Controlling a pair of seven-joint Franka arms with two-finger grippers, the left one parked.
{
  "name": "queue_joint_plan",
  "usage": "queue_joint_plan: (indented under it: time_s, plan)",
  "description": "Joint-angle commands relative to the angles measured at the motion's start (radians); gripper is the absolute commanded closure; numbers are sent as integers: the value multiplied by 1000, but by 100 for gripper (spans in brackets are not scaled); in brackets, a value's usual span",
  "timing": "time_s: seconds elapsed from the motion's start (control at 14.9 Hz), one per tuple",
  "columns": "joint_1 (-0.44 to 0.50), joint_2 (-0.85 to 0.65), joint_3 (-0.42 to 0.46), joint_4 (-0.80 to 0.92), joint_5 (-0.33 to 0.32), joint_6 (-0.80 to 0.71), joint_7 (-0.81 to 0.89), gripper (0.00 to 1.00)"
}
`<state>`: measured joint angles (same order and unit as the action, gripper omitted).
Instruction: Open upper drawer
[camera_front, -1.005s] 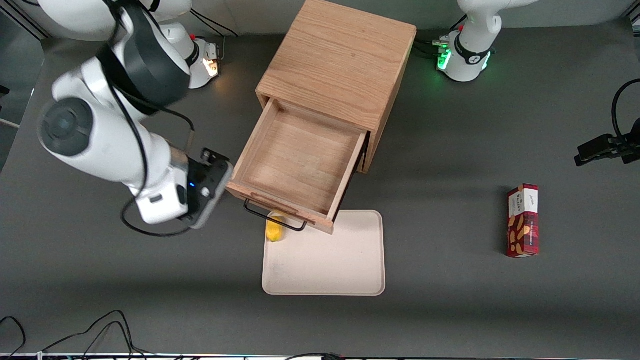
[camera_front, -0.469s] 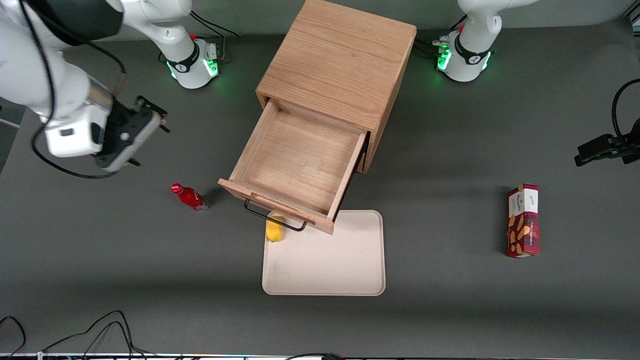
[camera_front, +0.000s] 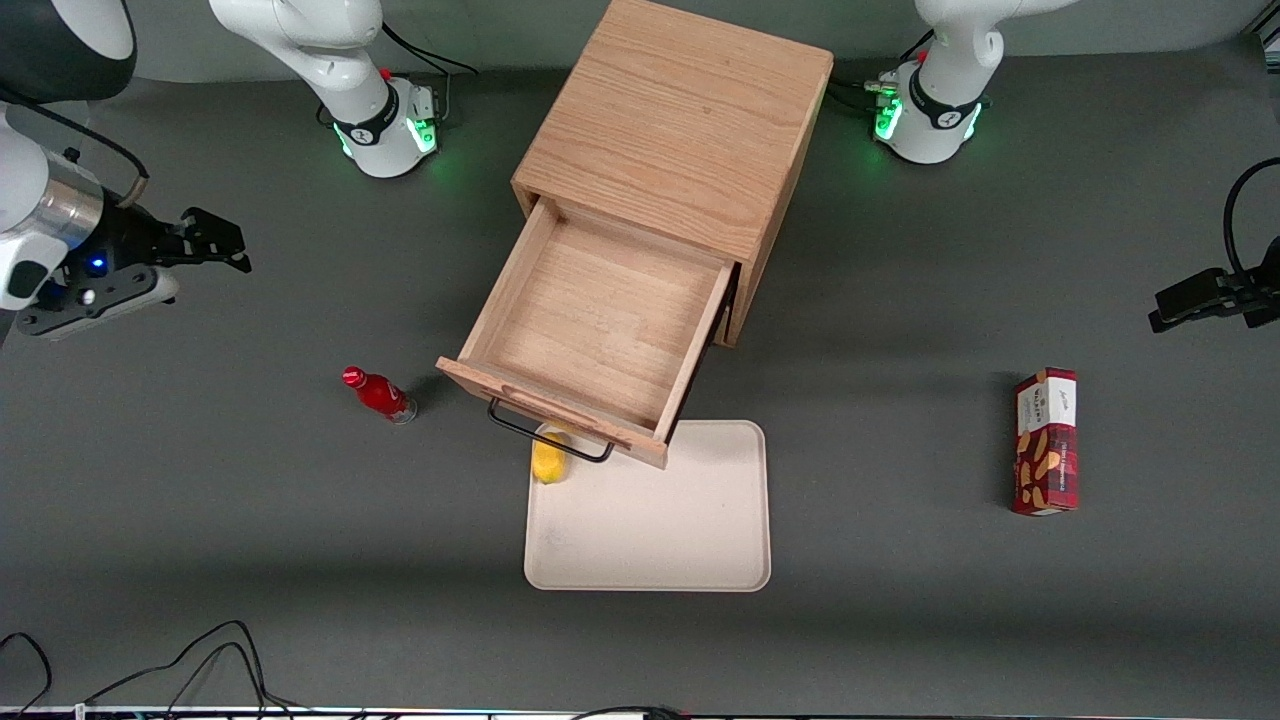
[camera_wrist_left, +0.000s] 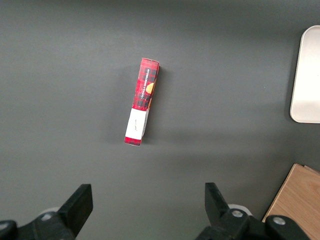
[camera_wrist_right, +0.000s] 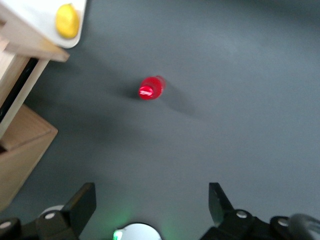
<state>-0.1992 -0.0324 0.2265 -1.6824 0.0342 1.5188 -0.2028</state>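
The gripper (camera_front: 215, 243) has pulled well away from the upper drawer (camera_front: 590, 335) toward the working arm's end; the red bottle (camera_front: 380, 394) is now uncovered.

We find no text that we can read. The red carton (camera_front: 1046, 441) lying toward the parked arm's end of the table carries a white panel with small script on it, also seen in the left wrist view (camera_wrist_left: 142, 101), but its letters are too small for us to make out. The red bottle (camera_front: 379, 394) shows a white mark we cannot read either.
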Motion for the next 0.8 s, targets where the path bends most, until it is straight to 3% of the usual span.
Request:
queue_joint_plan:
  time_s: [0.0,0.4,0.47,0.6,0.74]
  plan:
    - [-51,-17,-2,38,16,-20,95,0]
    - [-42,-20,-6,49,0,26,220,0]
    - [21,-12,-42,50,-35,24,218,0]
    - [197,-11,-206,44,-63,12,218,0]
    - [239,-11,-260,47,-60,11,206,0]
